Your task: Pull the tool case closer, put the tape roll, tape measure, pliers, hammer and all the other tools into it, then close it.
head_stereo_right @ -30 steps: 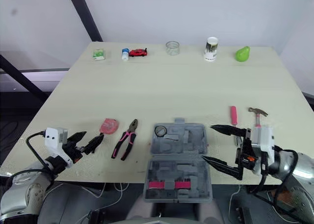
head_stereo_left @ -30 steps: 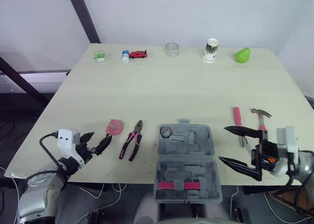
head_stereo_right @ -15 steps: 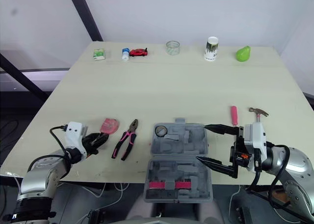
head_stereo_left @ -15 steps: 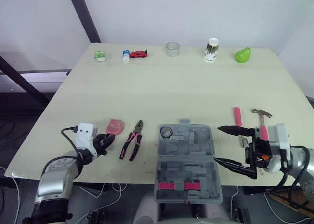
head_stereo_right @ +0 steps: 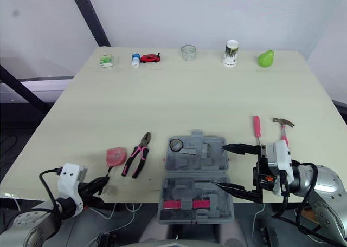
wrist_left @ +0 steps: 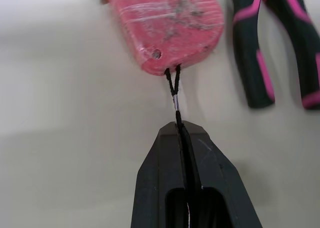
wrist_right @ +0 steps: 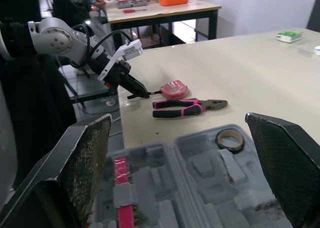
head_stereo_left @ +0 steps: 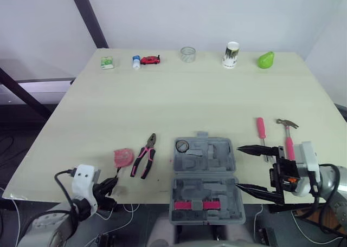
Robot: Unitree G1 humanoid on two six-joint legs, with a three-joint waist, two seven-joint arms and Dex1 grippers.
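The grey tool case (head_stereo_left: 205, 176) lies open at the table's front edge with the tape roll (head_stereo_left: 182, 146) in its far half. To its left lie the pink-and-black pliers (head_stereo_left: 145, 155) and the pink tape measure (head_stereo_left: 123, 157). My left gripper (wrist_left: 182, 133) sits near the front edge, shut on the tape measure's (wrist_left: 167, 23) thin black cord (wrist_left: 174, 85). My right gripper (head_stereo_left: 238, 167) stands open at the case's right side, one finger over each half. Right of the case lie the pink screwdriver (head_stereo_left: 261, 129) and the hammer (head_stereo_left: 288, 137).
Along the table's far edge stand a green box (head_stereo_left: 107, 62), a small bottle (head_stereo_left: 136, 62), a red toy car (head_stereo_left: 150, 59), a glass (head_stereo_left: 187, 54), a paper cup (head_stereo_left: 231, 54) and a green pear-shaped object (head_stereo_left: 265, 60).
My left gripper has shut on the tape measure's cord and drawn back toward the front edge; the tape measure slid with it. The right gripper has barely moved.
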